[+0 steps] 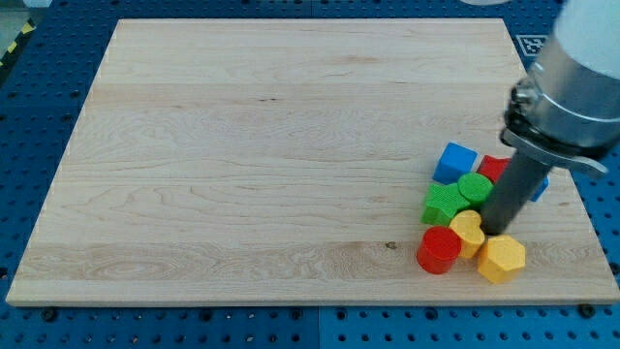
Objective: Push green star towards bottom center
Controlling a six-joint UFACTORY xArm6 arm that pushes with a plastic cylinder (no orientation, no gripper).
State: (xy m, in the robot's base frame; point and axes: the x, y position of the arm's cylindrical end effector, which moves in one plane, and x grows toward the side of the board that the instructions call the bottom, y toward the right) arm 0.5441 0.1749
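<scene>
Eight blocks lie bunched at the lower right of the wooden tabletop [242,145], most of them touching. From the view's top: a blue cube [454,161], a red block [494,168] partly hidden by the rod, and a blue sliver [539,187] at the rod's right. Below these sit a green cylinder [475,187], the green star [444,205], a yellow block [468,231], a red cylinder [439,249] and a yellow hexagon [501,258].

My tip [496,233] rests on the board between the yellow block and the yellow hexagon, to the right of and slightly below the green star. That placement suggests a coming leftward sweep, since the bottom centre lies to the star's left and slightly down. The rod carries no fingers, so nothing is clenched or released.

The green star is hemmed in: green cylinder at its upper right, red cylinder and yellow block below. It lies flat; its lobes are too blurred to give a heading, and no long axis is evident.
</scene>
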